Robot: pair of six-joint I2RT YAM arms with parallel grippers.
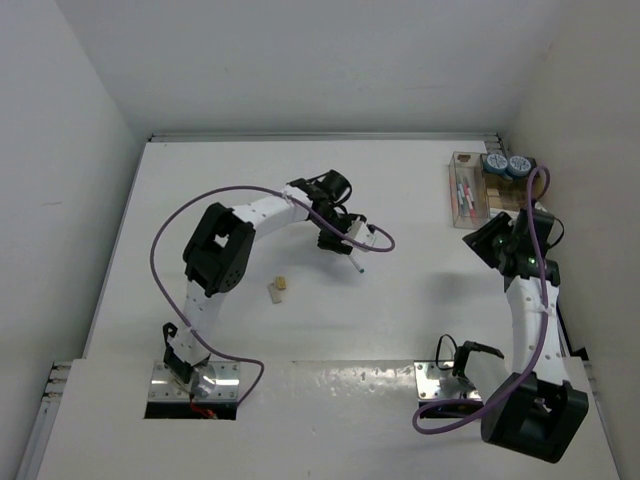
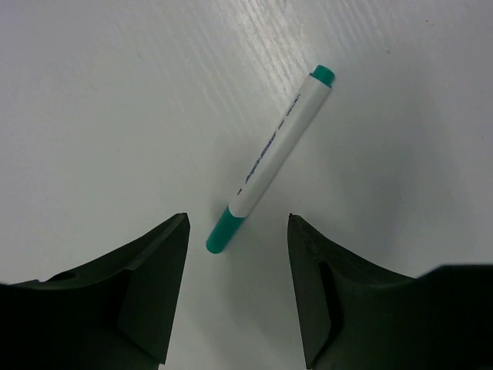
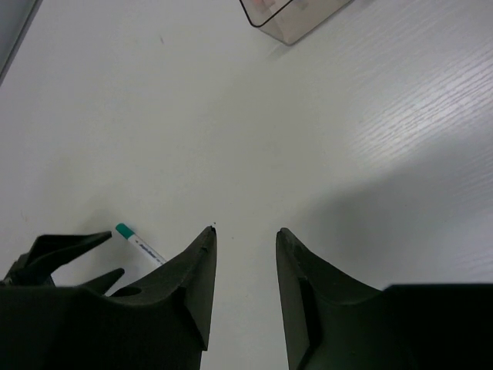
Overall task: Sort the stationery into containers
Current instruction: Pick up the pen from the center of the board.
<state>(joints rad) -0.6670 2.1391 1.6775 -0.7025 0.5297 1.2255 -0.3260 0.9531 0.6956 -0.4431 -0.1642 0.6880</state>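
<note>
A white pen with teal ends [image 2: 273, 158] lies on the white table [image 2: 92, 92], slanted. My left gripper [image 2: 239, 220] is open just above it, the pen's lower teal end between the fingertips, not touched. From above, the left gripper [image 1: 340, 243] is mid-table with the pen [image 1: 355, 263] sticking out below it. My right gripper [image 3: 246, 230] is open and empty over bare table; it sees the pen [image 3: 140, 243] at far left. The clear box [image 1: 463, 193] holds a few pens; the joined tan box [image 1: 498, 193] has two blue-grey rolls [image 1: 507, 165] at its far end.
A tan block and a white block [image 1: 278, 288] lie left of centre. The right gripper [image 1: 492, 240] hangs just in front of the boxes. A corner of the clear box [image 3: 289, 19] shows in the right wrist view. Walls close in at left, back and right.
</note>
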